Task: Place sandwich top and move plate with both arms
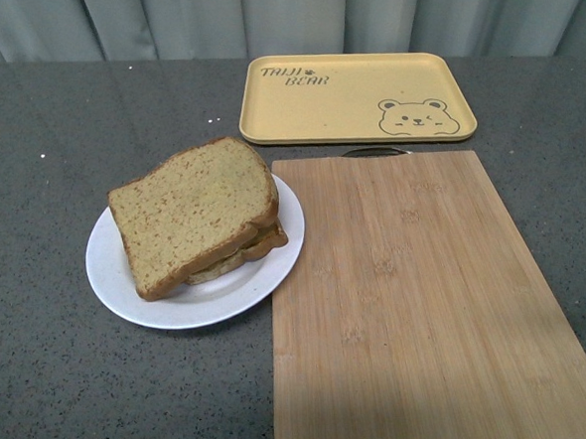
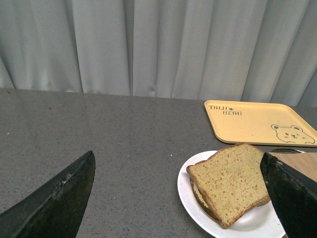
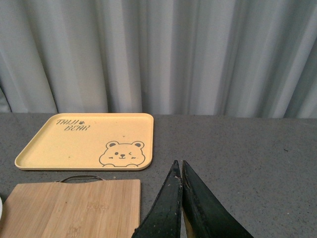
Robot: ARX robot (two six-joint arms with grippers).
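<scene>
Sandwich top [image 1: 191, 214] covers lower slice [image 1: 268, 243] — only edges show

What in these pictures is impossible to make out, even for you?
- Sandwich filling: front view, the top slice covers it; only a pale edge shows.
- Cutting board: front view, its near end is cut off by the bottom edge.
- Plate: left wrist view, its near rim runs off the bottom edge.
</scene>
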